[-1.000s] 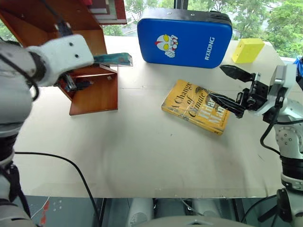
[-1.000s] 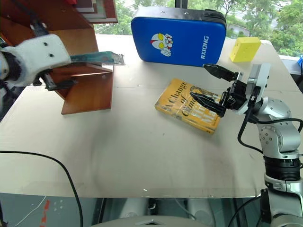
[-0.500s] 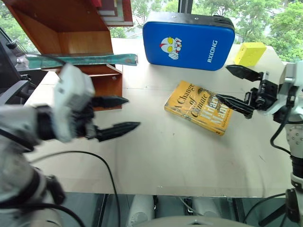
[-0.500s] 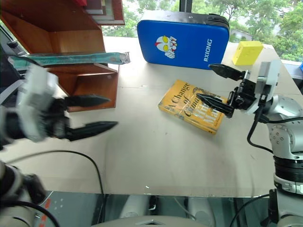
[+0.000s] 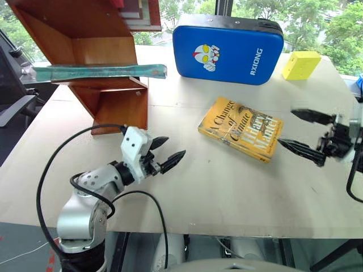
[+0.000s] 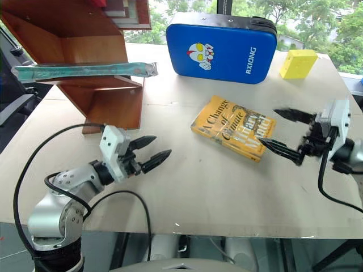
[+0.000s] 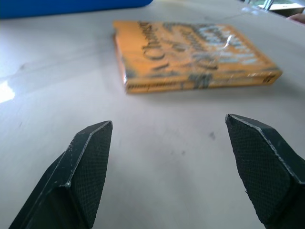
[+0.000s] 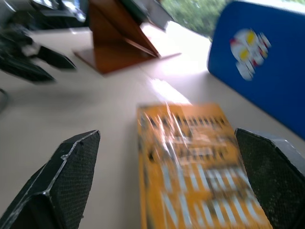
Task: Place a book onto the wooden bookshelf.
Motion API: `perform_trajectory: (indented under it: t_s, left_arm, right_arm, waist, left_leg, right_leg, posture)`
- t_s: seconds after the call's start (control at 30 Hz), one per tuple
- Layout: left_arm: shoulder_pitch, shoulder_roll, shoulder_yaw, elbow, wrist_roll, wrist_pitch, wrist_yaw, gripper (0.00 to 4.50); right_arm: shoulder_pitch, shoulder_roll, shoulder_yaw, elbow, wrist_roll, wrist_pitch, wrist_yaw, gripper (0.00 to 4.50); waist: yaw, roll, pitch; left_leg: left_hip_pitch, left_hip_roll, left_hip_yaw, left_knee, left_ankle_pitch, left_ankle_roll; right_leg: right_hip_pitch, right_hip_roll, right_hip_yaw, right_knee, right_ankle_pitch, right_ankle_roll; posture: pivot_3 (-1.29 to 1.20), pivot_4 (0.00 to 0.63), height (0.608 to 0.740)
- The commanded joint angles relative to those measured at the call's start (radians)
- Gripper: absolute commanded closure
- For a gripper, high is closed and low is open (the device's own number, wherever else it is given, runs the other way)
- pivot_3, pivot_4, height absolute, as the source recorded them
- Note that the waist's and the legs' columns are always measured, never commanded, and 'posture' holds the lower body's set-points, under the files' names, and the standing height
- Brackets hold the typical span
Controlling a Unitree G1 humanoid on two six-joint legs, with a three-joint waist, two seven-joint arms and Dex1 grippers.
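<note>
The thin teal book (image 5: 96, 72) lies flat on the shelf board of the reddish-brown wooden bookshelf (image 5: 116, 107) at the table's far left, one end sticking out past the board. Nothing holds it. My left gripper (image 5: 172, 148) hovers low over the table in front of the bookshelf, open and empty, pointing toward the yellow book (image 7: 190, 47). At the right side my right gripper (image 5: 286, 126) is open and empty just beyond the yellow book's near corner. The right wrist view looks over that book toward the bookshelf (image 8: 119, 43).
A yellow book (image 5: 241, 127) titled "A Change of Climate" lies in the middle of the table. Behind it stands a blue padded case (image 5: 227, 48), with a yellow block (image 5: 299, 64) at the far right. A black cable (image 5: 68, 153) loops around my left arm.
My left gripper drew away from the bookshelf and sank down to the table, leaving the teal book on the shelf board. My right gripper moved right and down, off the yellow book.
</note>
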Motion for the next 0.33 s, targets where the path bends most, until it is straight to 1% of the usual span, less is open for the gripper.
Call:
perform_trajectory:
  t_s: [0.03, 0.1, 0.2, 0.33]
  left_arm:
    - [0.085, 0.074, 0.102, 0.069, -0.056, -0.117, -0.089, 0.08]
    - [0.126, 0.111, 0.111, 0.101, -0.052, -0.164, -0.096, 0.04]
    - [0.173, 0.179, 0.11, 0.153, -0.07, -0.214, -0.15, 0.04]
    - [0.16, 0.212, 0.082, 0.211, -0.087, -0.246, -0.158, 0.04]
  right_arm:
    - [0.193, -0.014, -0.143, 0.091, -0.125, -0.105, 0.051, 0.0]
    - [0.266, -0.014, -0.19, 0.133, -0.151, -0.157, 0.076, 0.0]
    - [0.322, -0.012, -0.233, 0.171, -0.18, -0.194, 0.067, 0.0]
    - [0.323, -0.01, -0.231, 0.198, -0.202, -0.221, 0.055, 0.0]
  waist:
    - [0.001, 0.0, -0.001]
    - [0.01, 0.0, -0.001]
    - [0.002, 0.003, -0.002]
    - [-0.003, 0.002, -0.006]
  left_leg:
    - [0.0, 0.0, 0.0, 0.0, 0.0, 0.0]
    - [0.0, -0.001, 0.001, -0.001, -0.001, 0.001]
    - [0.001, 0.0, 0.003, -0.002, -0.001, 0.002]
    - [0.004, 0.001, 0.003, -0.002, -0.001, 0.002]
  right_leg:
    - [0.0, 0.0, -0.001, 0.0, 0.0, 0.0]
    - [0.0, 0.0, -0.002, -0.002, 0.0, 0.0]
    - [-0.001, -0.001, 0.001, -0.003, 0.0, 0.0]
    - [0.0, -0.003, 0.0, -0.003, 0.0, 0.0]
  posture:
    - [0.0, 0.15, 0.74]
    - [0.0, 0.15, 0.74]
    - [0.0, 0.15, 0.74]
    - [0.0, 0.15, 0.74]
